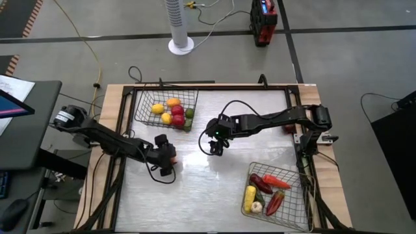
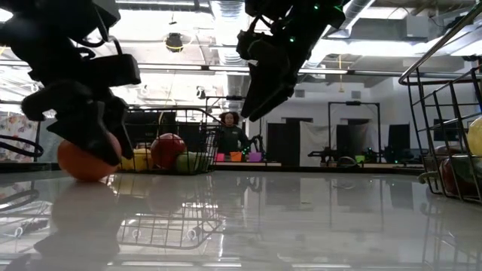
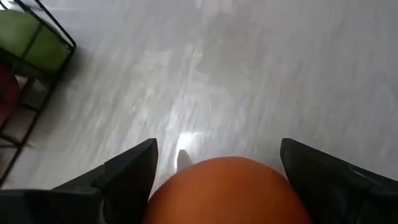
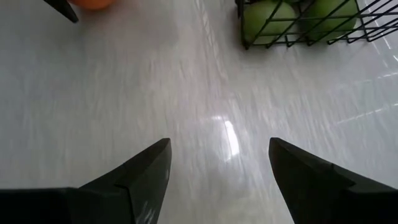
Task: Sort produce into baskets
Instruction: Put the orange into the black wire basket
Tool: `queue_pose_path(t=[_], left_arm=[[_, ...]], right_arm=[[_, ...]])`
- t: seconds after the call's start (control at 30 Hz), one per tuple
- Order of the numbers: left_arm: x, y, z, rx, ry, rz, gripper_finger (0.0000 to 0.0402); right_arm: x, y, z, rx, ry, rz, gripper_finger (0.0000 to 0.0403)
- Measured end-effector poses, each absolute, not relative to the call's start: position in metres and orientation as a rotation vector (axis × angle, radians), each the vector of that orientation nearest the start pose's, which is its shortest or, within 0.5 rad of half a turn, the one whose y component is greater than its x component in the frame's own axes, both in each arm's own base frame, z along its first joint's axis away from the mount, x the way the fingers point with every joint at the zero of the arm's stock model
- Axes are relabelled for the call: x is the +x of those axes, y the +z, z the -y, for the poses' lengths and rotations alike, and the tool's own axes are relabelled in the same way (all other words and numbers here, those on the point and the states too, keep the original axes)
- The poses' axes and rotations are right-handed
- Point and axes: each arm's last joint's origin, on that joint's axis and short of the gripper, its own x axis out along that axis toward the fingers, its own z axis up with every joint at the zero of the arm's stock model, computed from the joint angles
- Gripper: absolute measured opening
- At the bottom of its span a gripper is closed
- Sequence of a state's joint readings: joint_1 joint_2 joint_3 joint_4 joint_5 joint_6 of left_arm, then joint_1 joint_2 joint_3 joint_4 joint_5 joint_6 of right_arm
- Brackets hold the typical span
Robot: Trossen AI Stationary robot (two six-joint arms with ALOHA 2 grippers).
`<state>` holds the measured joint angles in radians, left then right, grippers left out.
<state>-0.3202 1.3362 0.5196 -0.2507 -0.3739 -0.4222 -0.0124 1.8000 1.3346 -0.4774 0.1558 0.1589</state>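
Sorting looks nearly finished, judged from how things lie. Round produce sits in the far-left basket [image 1: 140, 104]: 2 yellow pieces [image 1: 157, 108], an orange-yellow one [image 1: 173, 102], 2 red ones [image 1: 177, 115] and 2 green ones [image 1: 189, 113] can be made out from above. Long produce sits in the near-right basket [image 1: 300, 203]: a dark red pepper shape [image 1: 260, 181], a bright red one [image 1: 278, 181], a yellow corn-like piece [image 1: 250, 197], a white garlic [image 1: 257, 207] and another red piece [image 1: 275, 203]. Only 1 item shows outside the baskets: an orange ball [image 2: 84, 160], resting on the bench [image 1: 214, 195] near its left-centre, well apart from both baskets. Left tool [image 1: 166, 157] is down over this ball; in its wrist view the ball [image 3: 229, 190] lies between the 2 fingers [image 3: 127, 177], which stand spread, so the ball appears bracketed, not pinched. Low view agrees: ball on the bench surface, dark tool parts around its top. Right tool [image 1: 218, 144] hangs above the bench centre, fingers [image 4: 140, 177] spread and empty, bare bench beneath. Remaining work, as a judgement: close on the orange ball, carry it to the far-left basket with the other round pieces, release. A small dark red object [image 1: 288, 129] near the right arm's base cannot be identified.
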Motion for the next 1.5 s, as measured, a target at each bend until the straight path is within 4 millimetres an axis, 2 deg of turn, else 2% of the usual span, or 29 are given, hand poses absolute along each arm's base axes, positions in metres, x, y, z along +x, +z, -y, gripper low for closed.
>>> queue_pose_path(t=[0.17, 0.4, 0.6, 0.73, 0.93, 1.1, 1.3, 1.4, 1.5], left_arm=[[0.206, 0.142, 0.058, -0.003, 0.243, -1.017, 0.0316], [0.207, 0.151, 0.058, 0.054, 0.242, -1.064, 0.0271], [0.215, 0.166, 0.059, 0.137, 0.264, -1.035, 0.027], [0.229, 0.187, 0.062, 0.215, 0.257, -0.96, 0.0273], [0.242, 0.242, 0.058, 0.335, 0.324, -0.773, 0.0272], [0.235, 0.269, 0.028, 0.377, 0.477, -0.679, 0.0274], [0.221, 0.266, -0.027, 0.302, 0.643, -0.633, 0.0276], [0.215, 0.261, -0.051, 0.251, 0.683, -0.629, 0.0286], [0.211, 0.261, -0.07, 0.209, 0.73, -0.635, 0.0313]], right_arm=[[0.382, 0.226, 0.009, 0.077, -0.229, -0.926, 0.0296], [0.381, 0.225, 0.008, 0.074, -0.227, -0.947, 0.0296], [0.38, 0.225, 0.006, 0.07, -0.225, -0.955, 0.0296], [0.378, 0.224, 0.007, 0.077, -0.232, -0.975, 0.0296], [0.364, 0.244, 0.007, 0.083, -0.254, -0.976, 0.0296], [0.345, 0.272, 0.001, 0.02, -0.336, -0.928, 0.0296], [0.318, 0.3, -0.003, 0.003, -0.373, -0.901, 0.0296], [0.304, 0.308, -0.002, -0.002, -0.378, -0.942, 0.0296], [0.286, 0.309, 0.005, 0.027, -0.42, -1.048, 0.0296]])
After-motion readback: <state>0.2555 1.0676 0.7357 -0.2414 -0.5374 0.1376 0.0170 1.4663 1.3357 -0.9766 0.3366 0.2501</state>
